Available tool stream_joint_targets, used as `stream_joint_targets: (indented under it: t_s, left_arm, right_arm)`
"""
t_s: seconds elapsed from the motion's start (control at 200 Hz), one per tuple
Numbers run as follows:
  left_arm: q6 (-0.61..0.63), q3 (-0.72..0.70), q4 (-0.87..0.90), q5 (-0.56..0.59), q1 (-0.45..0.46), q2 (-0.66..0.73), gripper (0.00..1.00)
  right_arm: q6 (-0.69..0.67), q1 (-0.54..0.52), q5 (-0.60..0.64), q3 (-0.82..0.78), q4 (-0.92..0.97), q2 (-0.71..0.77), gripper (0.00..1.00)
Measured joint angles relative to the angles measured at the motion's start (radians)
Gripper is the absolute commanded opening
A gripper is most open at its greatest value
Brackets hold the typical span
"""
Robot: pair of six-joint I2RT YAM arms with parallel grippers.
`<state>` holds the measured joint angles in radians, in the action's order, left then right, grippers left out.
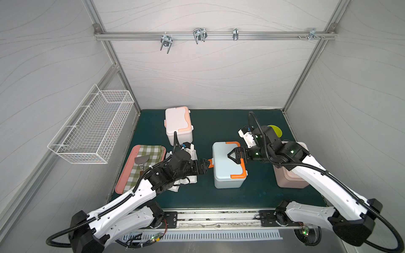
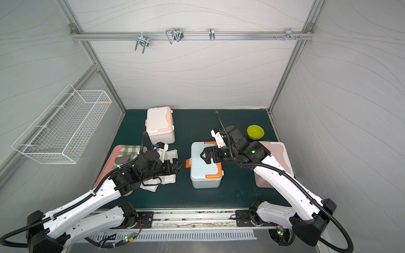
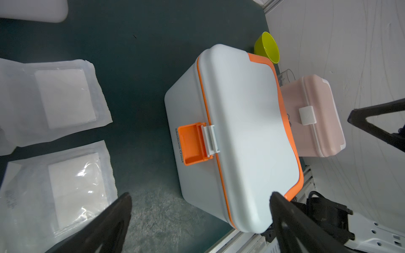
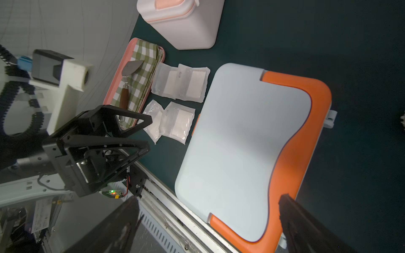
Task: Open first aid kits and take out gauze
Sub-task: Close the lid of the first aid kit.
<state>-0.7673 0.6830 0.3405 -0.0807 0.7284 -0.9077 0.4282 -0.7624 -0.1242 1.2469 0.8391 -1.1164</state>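
Note:
The pale blue first aid kit [image 1: 228, 166] with orange trim stands mid-table, lid down, its orange clasp [image 3: 192, 143] flipped outward. My left gripper [image 1: 207, 166] is open just left of that clasp, holding nothing. Above the blue lid [image 4: 241, 142] my right gripper [image 1: 230, 155] hovers, open and empty. The white kit [image 1: 178, 124] with peach trim stands closed at the back left. Partly under my right arm sits the pink kit [image 2: 276, 162], also closed. Several gauze pouches [image 4: 182, 83] lie on the mat between the tray and the blue kit, two of them close by [image 3: 65, 96].
A pink tray [image 1: 129, 173] with a checked cloth and a spatula lies at the left edge. A green bowl [image 2: 255, 132] sits at the back right, beside a clear cup [image 3: 286, 76]. A white wire basket [image 1: 92, 129] hangs on the left wall.

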Motion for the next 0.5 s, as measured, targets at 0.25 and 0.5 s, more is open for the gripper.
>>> stream_joint_targets:
  t_s: [0.25, 0.5]
  left_arm:
    - [-0.076, -0.119, -0.174, -0.267, -0.181, -0.043, 0.98]
    - [-0.154, -0.180, -0.391, -0.431, -0.250, -0.153, 0.98]
  right_arm:
    - [-0.060, -0.013, 0.044, 0.024, 0.013, -0.080, 0.85]
    - [-0.104, -0.121, 0.172, 0.101, 0.048, -0.276, 0.66]
